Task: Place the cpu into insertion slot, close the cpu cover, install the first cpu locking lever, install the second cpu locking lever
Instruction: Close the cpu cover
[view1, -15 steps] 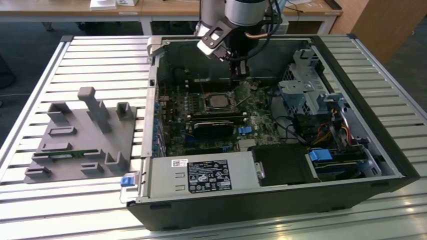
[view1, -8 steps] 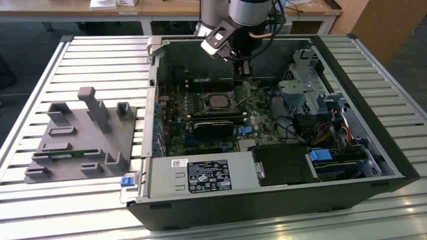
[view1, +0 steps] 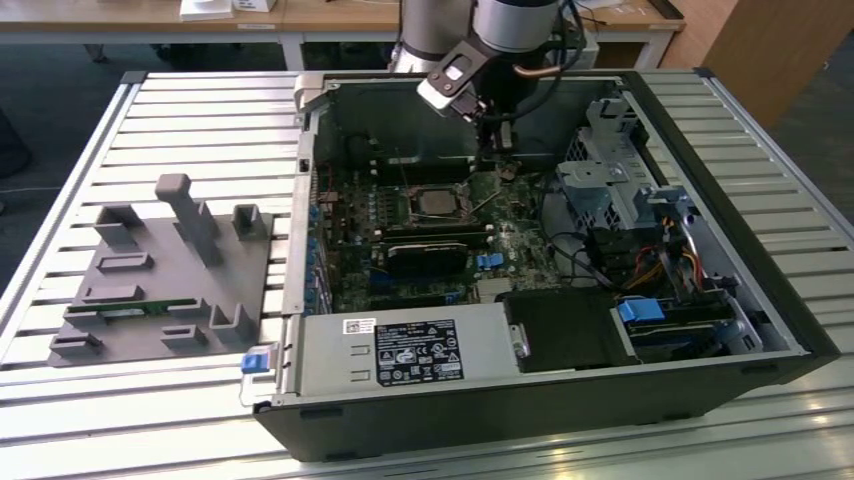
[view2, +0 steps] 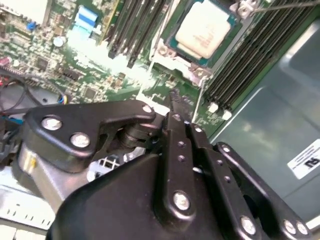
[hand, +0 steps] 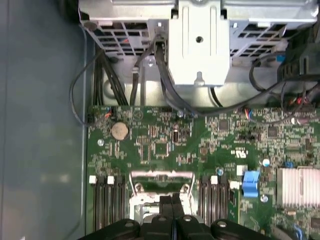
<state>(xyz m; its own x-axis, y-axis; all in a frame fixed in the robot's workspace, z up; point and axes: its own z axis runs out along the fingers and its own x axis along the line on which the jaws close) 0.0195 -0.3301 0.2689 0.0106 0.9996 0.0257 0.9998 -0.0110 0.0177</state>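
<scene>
cpu (view2: 204, 27) shows through cpu cover (view2: 176, 56) | gripper (view2: 175, 107) closed nearby, seemingly empty | what its tips touch unclear

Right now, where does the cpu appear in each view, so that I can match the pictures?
Exterior view: the cpu, just to the exterior view's left of the gripper.
Second wrist view: pale square beyond the gripper.
First wrist view: cannot tell; the gripper covers the insertion slot's middle.
Shared landmark: black memory slots flanking it.
</scene>
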